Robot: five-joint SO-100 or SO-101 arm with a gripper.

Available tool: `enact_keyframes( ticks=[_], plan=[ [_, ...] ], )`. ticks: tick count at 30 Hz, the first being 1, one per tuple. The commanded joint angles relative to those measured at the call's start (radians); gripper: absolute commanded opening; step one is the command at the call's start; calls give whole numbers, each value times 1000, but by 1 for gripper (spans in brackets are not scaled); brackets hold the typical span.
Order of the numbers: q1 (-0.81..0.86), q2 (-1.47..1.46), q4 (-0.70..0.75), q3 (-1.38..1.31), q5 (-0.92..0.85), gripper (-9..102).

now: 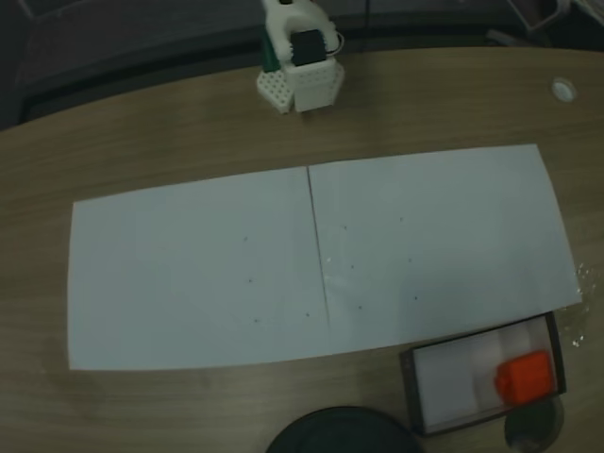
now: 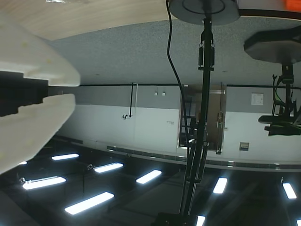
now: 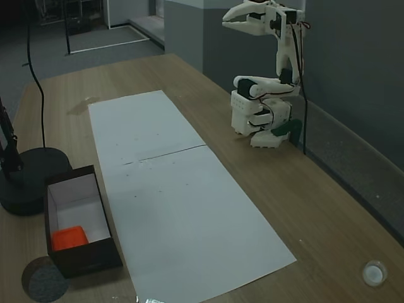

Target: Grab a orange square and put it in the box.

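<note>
Tabletop scene with the SO-100-type arm folded back over its white base (image 3: 262, 123) at the far edge of the wooden table (image 1: 170, 123). The gripper (image 3: 235, 20) is raised high above the base, well apart from everything on the table; in the wrist view its two white fingers (image 2: 33, 113) lie nearly together with only a thin gap at the tips, and nothing is held between them. The orange square (image 1: 525, 376) rests inside the box (image 1: 412, 392), toward the right end of the white interior as the overhead-like fixed view shows it, and at the near corner (image 3: 68, 237) in the side fixed view. The box stands just off the edge of the two white paper sheets (image 1: 311, 255), beside the round black stand base (image 3: 28, 180). A small white cap-like disc (image 1: 563, 90) lies apart near the table edge. Judged from this layout, the placing step appears complete and the arm is at a rest pose; no further grasp seems called for, as no other orange block is visible on the paper
</note>
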Motion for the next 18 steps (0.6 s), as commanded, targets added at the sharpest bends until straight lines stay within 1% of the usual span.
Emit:
enact_keyframes(
  ticks=[1,5,10,14,18],
  plan=[
    [3,31,-58,58,-3,0],
    [3,100,-87,104,-3,0],
    [2,89,-106,132,8,0],
    [8,89,-201,293,9,0],
    [126,89,-347,508,9,0]
  ],
)
